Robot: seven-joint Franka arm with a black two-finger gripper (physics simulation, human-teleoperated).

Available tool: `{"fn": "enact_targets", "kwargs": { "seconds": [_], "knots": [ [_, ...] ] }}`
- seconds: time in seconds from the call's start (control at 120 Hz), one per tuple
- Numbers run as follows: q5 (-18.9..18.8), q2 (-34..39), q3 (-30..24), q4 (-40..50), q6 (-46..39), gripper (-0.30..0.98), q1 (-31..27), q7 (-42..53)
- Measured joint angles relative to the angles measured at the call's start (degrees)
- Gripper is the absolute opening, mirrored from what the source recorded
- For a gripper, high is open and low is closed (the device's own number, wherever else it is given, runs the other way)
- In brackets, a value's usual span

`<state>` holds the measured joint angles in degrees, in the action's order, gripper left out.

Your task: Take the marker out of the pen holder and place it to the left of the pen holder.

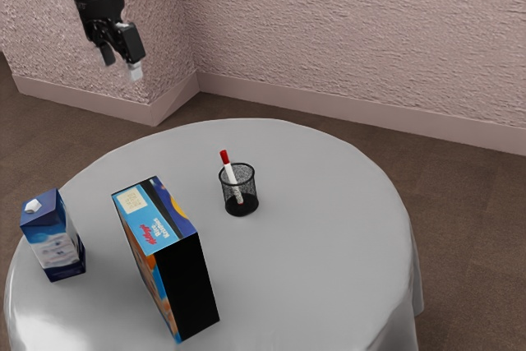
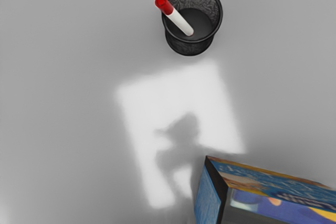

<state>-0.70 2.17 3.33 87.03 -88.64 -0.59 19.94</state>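
Presently reading jaws as spread, empty. Finding red-capped marker [image 2: 180,23] leaning inside black wire-mesh pen holder [image 2: 190,49]. Best to centre over red cap [image 2: 164,4], match its tilt, close gently, then withdraw lengthwise to avoid tipping holder.

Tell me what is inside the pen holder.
One marker leans in the pen holder, red end up. Much of the holder's bottom shows; the bit under the marker is covered.

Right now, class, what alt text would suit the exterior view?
A red-capped marker leans in a mesh pen holder on a round table with a cereal box and carton; the open gripper hangs at the exterior view's upper left.
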Motion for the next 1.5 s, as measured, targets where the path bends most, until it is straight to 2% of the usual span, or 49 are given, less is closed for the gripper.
{"fn": "enact_targets", "kwargs": {
  "seconds": [0.208, 0.275, 0.358, 0.525, 0.675, 0.8, 0.958, 1.2, 1.5],
  "knots": [
    [0.1, -0.6, 0.0, -0.1, -1.1, 0.69, -1.0, 1.1],
    [1.9, -3.0, 0.0, -0.4, -1.5, 0.69, -1.5, 1.4],
    [4.0, -10.0, 0.0, -4.5, -2.7, 0.69, -1.9, 1.7],
    [5.4, -24.1, -0.1, -17.0, -2.4, 0.69, -0.8, 2.4],
    [7.2, -31.3, 0.1, -19.6, -3.4, 0.69, -1.0, 2.3],
    [8.7, -39.9, -0.2, -29.0, -3.9, 0.69, -1.0, 2.2],
    [9.4, -46.8, -0.1, -34.3, -3.9, 0.69, -1.0, 2.1],
    [15.3, -51.0, 0.1, -34.2, -4.2, 0.69, -1.6, 2.2],
    [16.8, -51.2, -0.2, -32.3, -4.5, 0.69, -1.9, 2.2]
  ]
}}
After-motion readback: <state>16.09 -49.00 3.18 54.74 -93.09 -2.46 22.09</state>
